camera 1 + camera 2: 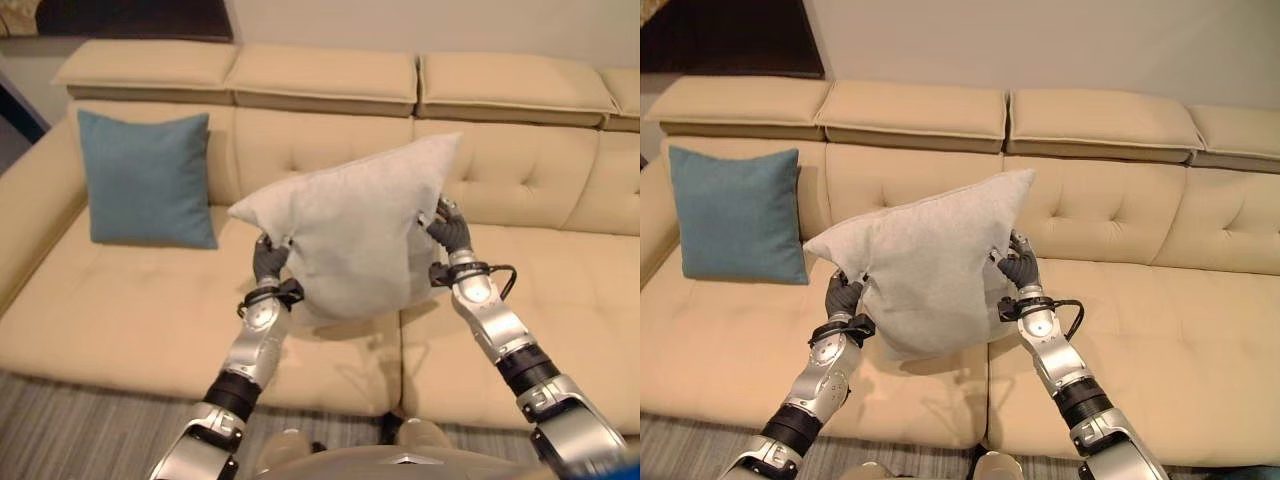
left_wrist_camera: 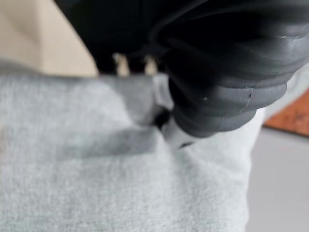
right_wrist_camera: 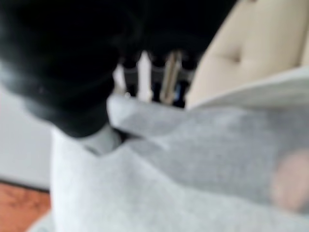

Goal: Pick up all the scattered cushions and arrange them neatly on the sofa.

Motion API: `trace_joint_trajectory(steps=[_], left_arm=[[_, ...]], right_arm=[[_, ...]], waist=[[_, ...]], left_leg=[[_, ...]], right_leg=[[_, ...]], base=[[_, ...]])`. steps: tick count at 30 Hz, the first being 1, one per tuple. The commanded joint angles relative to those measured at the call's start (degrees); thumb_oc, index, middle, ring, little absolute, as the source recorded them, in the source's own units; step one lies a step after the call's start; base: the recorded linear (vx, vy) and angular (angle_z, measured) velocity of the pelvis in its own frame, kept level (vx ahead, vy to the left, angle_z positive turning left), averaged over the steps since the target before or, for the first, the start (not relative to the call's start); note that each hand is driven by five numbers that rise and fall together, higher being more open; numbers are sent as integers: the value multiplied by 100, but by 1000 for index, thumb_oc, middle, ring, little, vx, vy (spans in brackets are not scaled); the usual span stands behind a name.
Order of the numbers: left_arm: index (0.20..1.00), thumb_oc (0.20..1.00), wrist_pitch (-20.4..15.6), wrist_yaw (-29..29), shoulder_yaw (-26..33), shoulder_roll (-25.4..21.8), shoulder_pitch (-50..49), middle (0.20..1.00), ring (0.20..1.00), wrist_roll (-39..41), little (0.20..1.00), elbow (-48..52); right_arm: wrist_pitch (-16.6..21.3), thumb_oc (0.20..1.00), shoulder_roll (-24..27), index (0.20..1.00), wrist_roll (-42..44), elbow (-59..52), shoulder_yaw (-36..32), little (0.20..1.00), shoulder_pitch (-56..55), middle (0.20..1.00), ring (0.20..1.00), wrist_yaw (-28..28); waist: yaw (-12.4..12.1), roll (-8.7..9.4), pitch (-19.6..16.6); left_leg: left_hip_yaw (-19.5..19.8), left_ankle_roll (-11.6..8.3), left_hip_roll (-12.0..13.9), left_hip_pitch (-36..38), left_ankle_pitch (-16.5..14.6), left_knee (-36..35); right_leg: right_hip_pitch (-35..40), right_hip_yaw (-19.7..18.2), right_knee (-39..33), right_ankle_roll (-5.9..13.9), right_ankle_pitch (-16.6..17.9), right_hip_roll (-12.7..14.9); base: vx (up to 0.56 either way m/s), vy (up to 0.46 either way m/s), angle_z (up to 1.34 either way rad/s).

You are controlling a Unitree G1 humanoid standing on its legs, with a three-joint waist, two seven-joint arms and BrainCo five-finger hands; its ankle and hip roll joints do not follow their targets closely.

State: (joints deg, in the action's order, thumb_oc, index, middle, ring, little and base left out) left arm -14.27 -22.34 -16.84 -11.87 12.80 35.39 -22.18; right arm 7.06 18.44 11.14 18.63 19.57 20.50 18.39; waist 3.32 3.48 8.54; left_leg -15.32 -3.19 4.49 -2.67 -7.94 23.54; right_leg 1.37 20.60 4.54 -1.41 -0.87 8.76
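A light grey cushion (image 1: 350, 235) hangs in the air above the middle seat of the beige sofa (image 1: 130, 300), tilted with one corner up. My left hand (image 1: 270, 258) grips its left edge and my right hand (image 1: 450, 232) grips its right edge, fingers curled into the cloth. The wrist views show the grey cloth (image 2: 96, 183) pinched at each hand (image 3: 145, 72). A blue cushion (image 1: 148, 178) stands upright against the backrest on the left seat.
The sofa's seats to the right (image 1: 560, 290) are bare, with a tufted backrest (image 1: 520, 170) and headrests along the top. A striped grey floor (image 1: 90, 430) lies in front of the sofa.
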Motion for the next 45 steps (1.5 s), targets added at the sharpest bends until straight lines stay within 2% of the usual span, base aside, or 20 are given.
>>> trace_joint_trajectory(steps=[1, 2, 3, 5, 6, 7, 10, 14, 21, 24, 25, 27, 30, 38, 41, 42, 45], left_arm=[[200, 200, -399, 541, -661, 248, 671, 200, 200, -205, 200, 768], [200, 200, -400, 526, -662, 251, 678, 200, 200, -244, 200, 760], [200, 200, -417, 461, -634, 254, 725, 200, 200, -251, 200, 761], [200, 200, -419, 439, -586, 248, 721, 200, 200, -258, 200, 782], [200, 200, -422, 454, -583, 212, 737, 200, 200, -307, 200, 816], [200, 200, -426, 408, -538, 157, 762, 200, 200, -353, 200, 858], [200, 200, -393, 406, -495, 42, 823, 200, 200, -477, 200, 920], [200, 200, -361, 353, -469, -46, 997, 200, 200, -592, 200, 890], [200, 200, -341, 140, -542, -174, 1942, 200, 200, -752, 200, 512], [200, 200, -403, -62, -667, -200, 2770, 200, 200, -736, 200, 74], [200, 200, -407, -60, -665, -200, 2790, 200, 200, -733, 200, 62], [200, 200, -486, -209, -813, -251, 3516, 200, 200, -707, 200, -316], [200, 200, -543, -364, -912, -264, 4252, 200, 200, -700, 200, -698], [200, 200, -697, -546, -966, -446, 5685, 200, 200, -522, 200, -1435], [200, 200, -645, -457, -1111, -493, 6148, 200, 200, -508, 200, -1756], [200, 200, -637, -420, -1171, -495, 6233, 200, 200, -518, 200, -1824], [200, 200, -628, -341, -1271, -401, 6506, 200, 200, -491, 200, -2232]], right_arm=[[592, 200, -400, 200, -40, -707, 411, 200, 542, 200, 200, -267], [605, 200, -404, 200, -27, -692, 408, 200, 533, 200, 200, -262], [602, 200, -390, 200, -28, -652, 406, 200, 532, 200, 200, -232], [584, 200, -385, 200, -27, -666, 389, 200, 507, 200, 200, -250], [567, 200, -381, 200, -40, -634, 344, 200, 456, 200, 200, -278], [560, 200, -391, 200, -37, -638, 324, 200, 481, 200, 200, -257], [545, 200, -400, 200, -74, -600, 283, 200, 505, 200, 200, -270], [510, 200, -419, 200, -159, -541, 311, 200, 612, 200, 200, -280], [468, 200, -475, 200, -265, -248, 524, 200, 1404, 200, 200, -148], [450, 200, -446, 200, -238, 28, 662, 200, 2239, 200, 200, 24], [454, 200, -445, 200, -236, 38, 660, 200, 2259, 200, 200, 24], [457, 200, -356, 200, -199, 294, 765, 200, 3004, 200, 200, 186], [468, 200, -314, 200, -100, 560, 811, 200, 3663, 200, 200, 334], [520, 200, -160, 200, 24, 1388, 1006, 200, 5037, 200, 200, 595], [517, 200, -40, 200, 36, 1759, 1140, 200, 5470, 200, 200, 591], [509, 200, -38, 200, 38, 1851, 1178, 200, 5549, 200, 200, 577], [500, 200, 36, 200, -64, 2299, 1473, 200, 5928, 200, 200, 521]], waist=[[-47, 172, -299], [-71, 165, -311], [-139, 120, -301], [-157, 101, -286], [-109, 78, -302], [-146, 59, -346], [-177, 47, -399], [-210, 50, -409], [-202, -17, -271], [-162, -90, 42], [-163, -91, 38], [-124, -125, 328], [-122, -137, 502], [-126, -85, 552], [-116, -100, 560], [-132, -123, 513], [-140, -123, 475]], left_leg=[[288, -202, 227, 45, 500, -955], [384, -218, 264, -10, 615, -1155], [601, -293, 318, -129, 924, -1522], [657, -256, 246, -18, 857, -1601], [559, -270, 243, 53, 903, -1732], [633, -210, 104, 163, 848, -1824], [446, -133, 13, 313, 804, -1989], [344, -72, -53, 369, 752, -2052], [201, -19, -143, 279, 709, -2115], [160, -16, -133, -141, 735, -1982], [159, -15, -131, -168, 732, -1968], [141, -14, -116, -641, 783, -1787], [163, -9, -91, -1116, 817, -1586], [312, -32, -70, -2119, 944, -1378], [384, -62, -57, -2497, 1049, -1394], [459, -116, -50, -2476, 921, -1436], [551, -180, -57, -2873, 1150, -1656]], right_leg=[[-108, -251, -138, 756, 51, -142], [-92, -314, -139, 772, 39, -162], [-62, -431, -101, 799, 13, -222], [-63, -512, -47, 807, -16, -218], [-30, -523, -55, 835, 1, -193], [-38, -628, -70, 890, 70, -139], [7, -653, -80, 951, 77, -49], [-25, -689, -52, 1011, 92, 31], [-191, -706, -116, 1084, 177, 154], [-635, -765, -71, 1079, 257, 192], [-661, -768, -61, 1078, 256, 192], [-1162, -856, 36, 1075, 374, 205], [-1659, -899, 168, 1063, 446, 187], [-2634, -1018, 166, 1078, 671, 180], [-3004, -1045, 150, 1080, 743, 181], [-3006, -1064, 146, 1135, 630, 150], [-3423, -1056, 7, 1167, 794, 136]], base=[[122, 68, -28], [116, 65, -41], [147, 93, -34], [106, 93, -53], [138, 188, -61], [179, 236, -47], [95, 143, -22], [77, 111, 1], [20, 68, -2], [-162, 26, -3], [-197, 13, -6], [-243, 11, -5], [-151, -3, -14], [-11, -25, -13], [44, -26, -3], [103, -11, 8], [46, -40, 4]])
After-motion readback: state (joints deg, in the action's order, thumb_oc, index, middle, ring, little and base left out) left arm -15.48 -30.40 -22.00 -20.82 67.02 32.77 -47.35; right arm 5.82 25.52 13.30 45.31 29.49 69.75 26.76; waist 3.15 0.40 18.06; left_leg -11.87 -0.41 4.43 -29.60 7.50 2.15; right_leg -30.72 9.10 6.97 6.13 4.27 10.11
